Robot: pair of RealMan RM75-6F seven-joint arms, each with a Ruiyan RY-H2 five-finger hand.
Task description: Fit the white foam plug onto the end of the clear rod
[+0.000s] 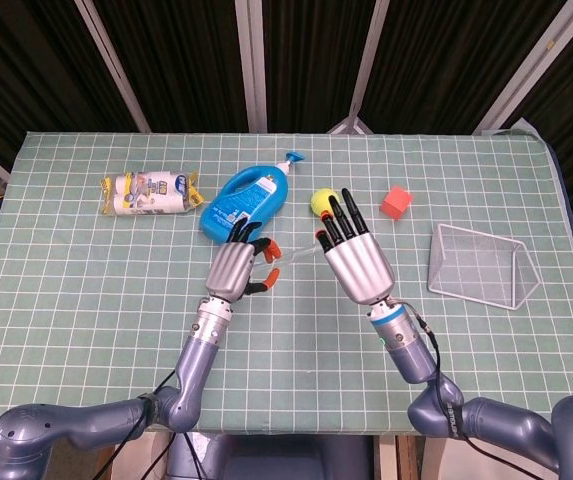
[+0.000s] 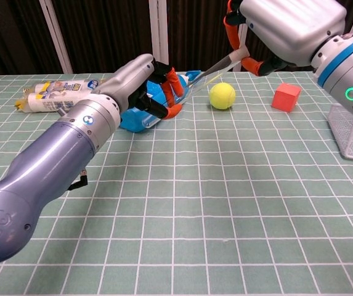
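My right hand [image 1: 358,262] is raised above the table's middle and holds the clear rod [image 2: 216,66] near its upper end. The rod slants down and to the left. My left hand [image 1: 232,268] has its orange-tipped fingers [image 2: 171,83] curled around the rod's lower end [image 1: 284,259]. The small white foam plug [image 1: 273,270] is on the rod's upper end, by the right hand. In the chest view the left hand [image 2: 140,77] sits in front of the blue bottle and the right hand [image 2: 287,24] is at the top.
A blue detergent bottle [image 1: 246,198] lies just behind the left hand. Behind the right hand's fingers are a yellow tennis ball [image 1: 321,203] and a red cube [image 1: 396,202]. A wire basket [image 1: 481,265] stands at the right and a printed packet [image 1: 148,192] lies at the far left.
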